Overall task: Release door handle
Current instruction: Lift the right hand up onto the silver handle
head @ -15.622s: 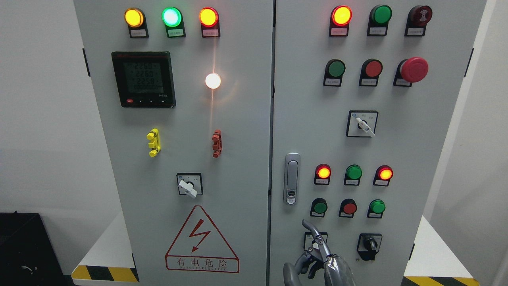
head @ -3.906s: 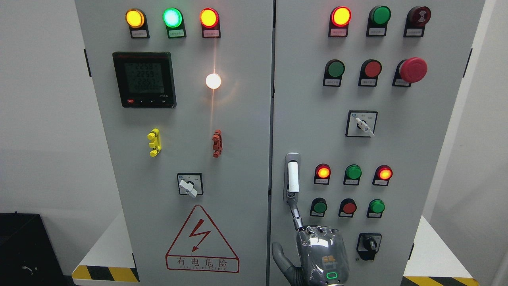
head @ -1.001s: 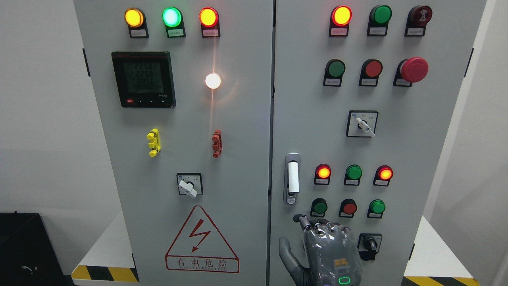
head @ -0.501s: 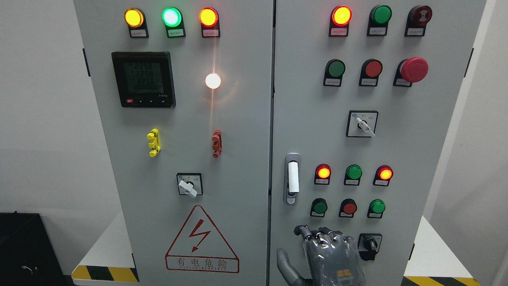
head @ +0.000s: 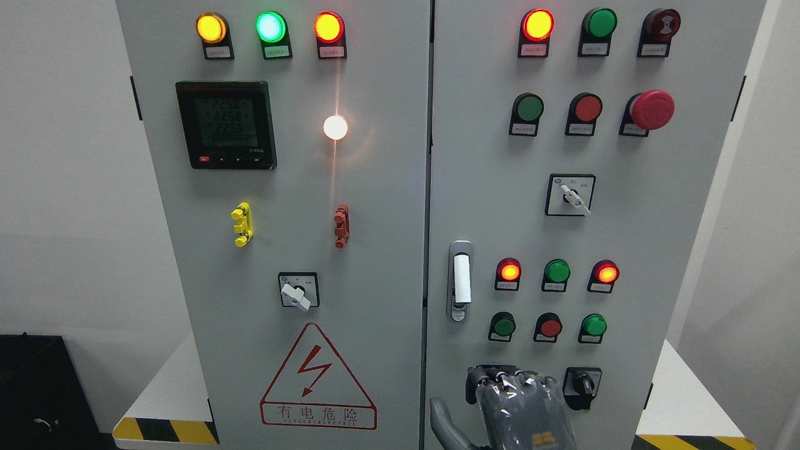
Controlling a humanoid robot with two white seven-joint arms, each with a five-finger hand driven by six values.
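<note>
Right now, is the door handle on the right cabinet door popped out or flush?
Popped out: the door handle shows its white lever raised from the silver housing. The right hand is below it, not touching.

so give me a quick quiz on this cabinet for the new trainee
1. True or false: the right hand is gripping the door handle.
2. What colour is the large mushroom button? A green, B red, C yellow.
3. Fill in: the warning triangle is on the ___ door.

Key: 1 false, the hand is below the handle and clear of it. 2 B. 3 left.
</note>
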